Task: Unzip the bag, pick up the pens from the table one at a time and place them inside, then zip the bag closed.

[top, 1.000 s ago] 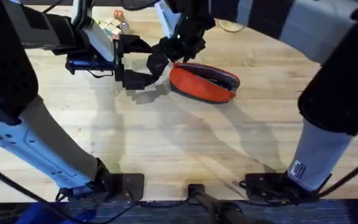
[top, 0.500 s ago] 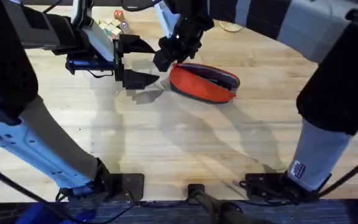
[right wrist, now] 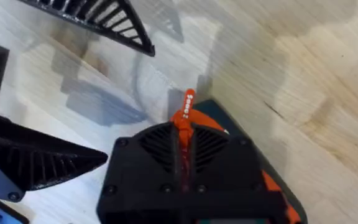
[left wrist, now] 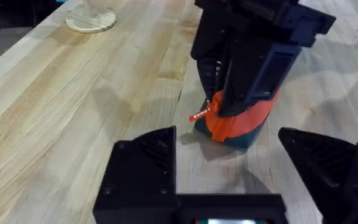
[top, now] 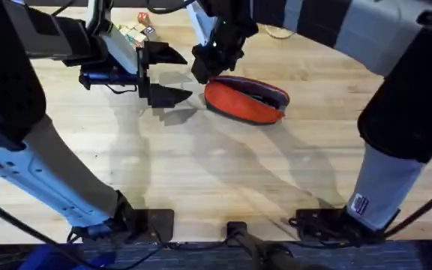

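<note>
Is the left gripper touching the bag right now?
No. The left gripper hangs open beside the bag, with bare table between them.

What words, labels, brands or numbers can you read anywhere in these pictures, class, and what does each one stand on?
No text can be read.
White marks on the orange zipper pull tab of the bag: too small to read.
White label on the right arm: too small and blurred to read.
Small blocks at the far edge of the table: any print is too small to tell.
</note>
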You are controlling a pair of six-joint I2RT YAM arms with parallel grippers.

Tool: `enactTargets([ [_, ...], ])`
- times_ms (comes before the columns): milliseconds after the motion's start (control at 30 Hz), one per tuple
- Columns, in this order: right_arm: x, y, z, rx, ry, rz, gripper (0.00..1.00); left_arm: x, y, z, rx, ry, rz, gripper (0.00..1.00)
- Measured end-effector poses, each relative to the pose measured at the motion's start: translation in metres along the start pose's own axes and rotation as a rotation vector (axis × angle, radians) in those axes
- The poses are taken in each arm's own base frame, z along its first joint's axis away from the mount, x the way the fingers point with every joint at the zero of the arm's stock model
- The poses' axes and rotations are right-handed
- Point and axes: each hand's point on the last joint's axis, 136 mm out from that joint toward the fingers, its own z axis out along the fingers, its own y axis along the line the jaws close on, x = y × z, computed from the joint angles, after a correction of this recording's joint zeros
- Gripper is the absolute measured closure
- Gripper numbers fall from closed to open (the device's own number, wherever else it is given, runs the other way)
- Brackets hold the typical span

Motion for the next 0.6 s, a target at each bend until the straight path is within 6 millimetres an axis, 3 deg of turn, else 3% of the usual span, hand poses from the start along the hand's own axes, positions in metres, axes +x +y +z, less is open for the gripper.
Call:
enactTargets([
  [100, 0.002, 0.000, 0.000, 0.000, 0.009, 0.001, 0.967, 0.000, 0.000, 0.000, 0.000, 0.000, 0.000, 0.008],
  [433, 0.005, -0.001, -0.003, 0.004, 0.020, -0.016, 0.972, 0.000, 0.000, 0.000, 0.000, 0.000, 0.000, 0.007],
  [600, 0.002, -0.004, -0.020, 0.034, -0.011, -0.025, 0.972, 0.000, 0.000, 0.000, 0.000, 0.002, 0.000, 0.007],
])
